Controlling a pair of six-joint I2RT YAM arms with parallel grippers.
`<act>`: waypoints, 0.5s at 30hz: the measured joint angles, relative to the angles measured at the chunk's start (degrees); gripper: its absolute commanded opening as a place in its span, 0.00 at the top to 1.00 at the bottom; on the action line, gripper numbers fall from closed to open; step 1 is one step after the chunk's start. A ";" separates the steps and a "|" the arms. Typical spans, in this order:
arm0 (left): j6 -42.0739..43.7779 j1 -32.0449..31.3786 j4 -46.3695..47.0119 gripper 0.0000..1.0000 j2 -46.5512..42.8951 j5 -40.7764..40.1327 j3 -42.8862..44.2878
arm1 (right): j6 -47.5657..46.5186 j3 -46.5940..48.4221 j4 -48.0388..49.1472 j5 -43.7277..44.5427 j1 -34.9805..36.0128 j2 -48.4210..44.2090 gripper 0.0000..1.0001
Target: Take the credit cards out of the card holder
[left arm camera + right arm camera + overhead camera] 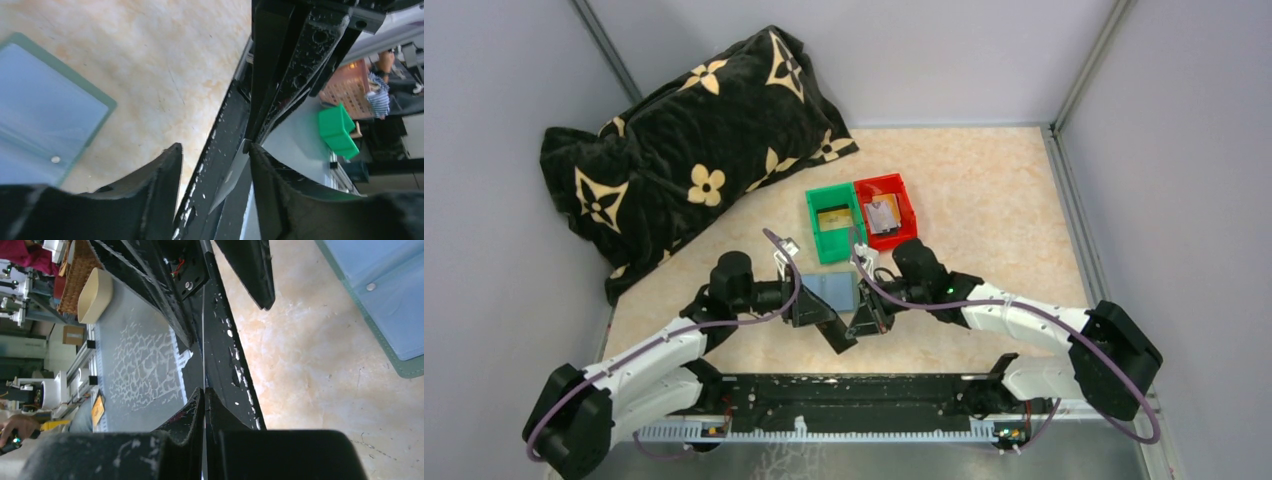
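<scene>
At least three cards are out & binned at the back: a gold card (831, 219) lies flat in the green bin (836, 250), and others, one greyish, lie in the red bin (896, 186) touching it on the right. The card holder (829, 292) (40, 110) (385, 295) lies flat on the table (984, 200) just in front of the green bin, snap stud showing, w/ both claws just nearer the bases than it.

Right gripper (864, 325) (204, 390): fingers pressed nearly together, pinching a thin black card (231, 175), seen edge-on from its own cam, lifted off the table. Left gripper (832, 338) (215, 150): fingers wide apart, gripping nothing, tips facing the right claw's. That black card hangs in the gap, close to one finger; contact, can't tell.

Black flower-print pillow (684, 150) fills the far-left corner, well apart from the action.
</scene>
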 measured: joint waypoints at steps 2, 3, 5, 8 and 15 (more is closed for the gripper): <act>-0.92 0.00 1.01 0.58 1.49 2.95 0.00 | -0.31 0.00 -0.07 -0.55 0.00 0.00 1.00; -1.22 0.00 1.62 0.61 1.79 4.07 0.00 | -0.46 0.00 -0.17 -0.66 0.00 0.00 1.00; -2.03 0.00 2.84 0.71 1.75 5.99 0.00 | -0.90 0.00 -0.46 -0.79 0.00 0.00 1.00; -2.62 0.00 4.11 0.86 0.66 7.91 0.00 | -1.38 0.02 -0.83 -0.81 0.00 0.04 1.00; -2.51 0.07 4.17 1.00 -0.52 9.73 0.02 | -1.97 0.83 -1.70 -1.62 -0.02 0.52 1.00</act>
